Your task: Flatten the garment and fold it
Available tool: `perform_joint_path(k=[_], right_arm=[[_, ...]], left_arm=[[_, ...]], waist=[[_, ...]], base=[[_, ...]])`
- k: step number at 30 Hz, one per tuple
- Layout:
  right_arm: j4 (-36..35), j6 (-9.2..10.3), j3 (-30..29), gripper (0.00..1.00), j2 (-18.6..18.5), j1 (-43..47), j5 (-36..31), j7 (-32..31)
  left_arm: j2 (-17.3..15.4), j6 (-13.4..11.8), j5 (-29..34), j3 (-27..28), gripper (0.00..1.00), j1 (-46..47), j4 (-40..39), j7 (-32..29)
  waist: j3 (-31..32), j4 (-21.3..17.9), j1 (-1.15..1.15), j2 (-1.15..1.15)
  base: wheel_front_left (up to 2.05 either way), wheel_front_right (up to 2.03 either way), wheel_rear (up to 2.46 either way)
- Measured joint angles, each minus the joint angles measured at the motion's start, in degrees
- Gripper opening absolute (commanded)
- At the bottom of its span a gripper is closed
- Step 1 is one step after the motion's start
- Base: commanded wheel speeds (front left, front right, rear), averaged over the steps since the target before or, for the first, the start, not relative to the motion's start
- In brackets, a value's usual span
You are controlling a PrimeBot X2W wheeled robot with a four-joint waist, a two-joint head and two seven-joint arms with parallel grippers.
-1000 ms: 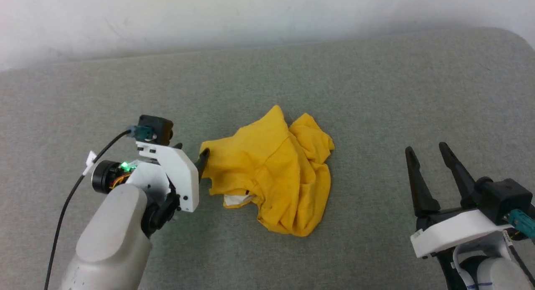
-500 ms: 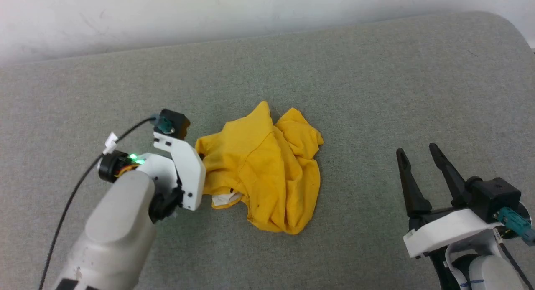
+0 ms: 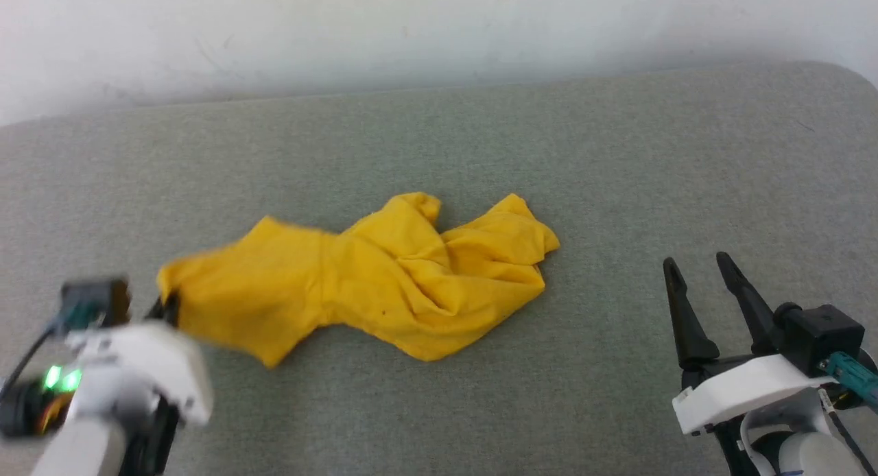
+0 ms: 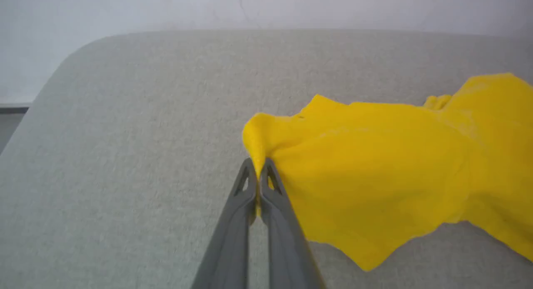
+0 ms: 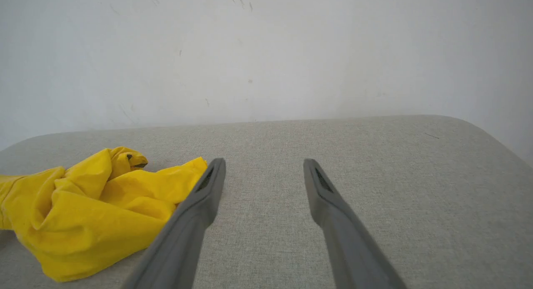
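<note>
One garment (image 3: 384,284) corner is clenched in the left claw (image 4: 259,165); cloth runs toward three o'clock, nearest the released right claw (image 3: 696,261).

One T-shirt (image 3: 384,291), yellow, in a single crumpled piece. One table (image 3: 617,153), grey and cloth-covered, with one rounded corner in the head view. One pale wall (image 3: 411,30) behind it.

Two end effectors: the left end effector (image 4: 258,169) and the right end effector (image 3: 696,261). Each has two long dark fingers (image 5: 208,185), four in all. Two white wrist housings, one per arm. Two black camera blocks, one on each wrist; the left one is blurred. One teal plug (image 3: 850,376) on the right wrist. Green glow on the left wrist, smeared but countable as two lamps.
</note>
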State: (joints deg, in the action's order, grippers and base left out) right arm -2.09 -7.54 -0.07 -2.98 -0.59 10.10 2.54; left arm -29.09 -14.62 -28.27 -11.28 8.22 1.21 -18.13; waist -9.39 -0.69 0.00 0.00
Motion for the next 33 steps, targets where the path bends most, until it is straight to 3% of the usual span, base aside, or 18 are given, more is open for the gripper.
perform_joint_path(k=[3,9,10,11,12,13,14,18,25,33], right_arm=[[0.08,0.0,-0.01,1.0,0.01,0.04,0.0,-0.01],[0.46,0.0,0.1,1.0,0.01,0.11,-0.01,-0.11],[0.51,0.0,0.07,1.0,0.01,0.16,-0.02,-0.32],[0.55,0.0,0.03,1.0,0.01,0.29,-0.02,-0.47],[0.57,0.0,-0.08,1.0,0.01,0.46,-0.03,-0.49],[0.55,0.0,-0.2,1.0,0.02,0.66,-0.04,-0.51],[0.54,0.0,-0.36,1.0,0.02,0.89,-0.1,-0.58],[0.38,0.0,-0.69,1.0,0.02,1.21,-0.49,-1.09],[0.58,0.0,-0.25,1.0,0.0,1.73,0.16,-1.51],[9.35,0.0,1.93,1.0,-0.01,-4.22,1.96,-2.89]], left_arm=[[-0.34,-3.77,-2.23,3.55,0.0,-9.85,-3.97,-1.1],[2.94,-6.67,-7.62,6.76,0.0,-22.68,-5.94,-0.99],[3.63,-6.67,-8.16,6.84,0.08,-23.8,-5.83,-0.91],[4.17,-6.67,-8.66,6.82,0.32,-24.63,-5.72,-0.91],[4.68,-6.61,-9.06,6.83,0.49,-25.19,-5.77,-0.35],[5.23,-6.61,-9.13,7.08,0.49,-25.32,-5.78,0.94],[5.6,-6.53,-9.1,7.23,1.0,-25.25,-5.8,2.47],[6.77,-5.43,-7.17,8.24,1.0,-22.96,-6.31,11.25],[8.71,-0.02,-2.97,6.84,1.0,-18.38,-7.62,27.16],[12.55,3.6,1.67,2.88,1.0,-14.5,-7.01,32.42]], waist=[[0.28,0.79,0.0,0.0],[0.88,1.16,0.0,0.0],[1.03,1.16,0.0,0.0],[1.21,1.17,0.0,0.0],[1.39,1.19,0.0,0.0],[1.55,1.23,-0.01,0.0],[1.72,1.28,0.0,0.0],[2.66,1.5,0.0,0.0],[4.08,1.86,0.0,0.0],[3.11,3.17,0.0,0.0]], base=[[0.0,0.0,0.0],[0.0,0.0,0.0],[0.0,0.0,0.0],[0.0,0.0,0.0],[0.0,0.0,0.0],[0.0,0.0,0.0],[0.0,0.0,0.0],[0.0,0.0,0.0],[0.0,0.0,0.0],[0.0,0.0,0.0]])
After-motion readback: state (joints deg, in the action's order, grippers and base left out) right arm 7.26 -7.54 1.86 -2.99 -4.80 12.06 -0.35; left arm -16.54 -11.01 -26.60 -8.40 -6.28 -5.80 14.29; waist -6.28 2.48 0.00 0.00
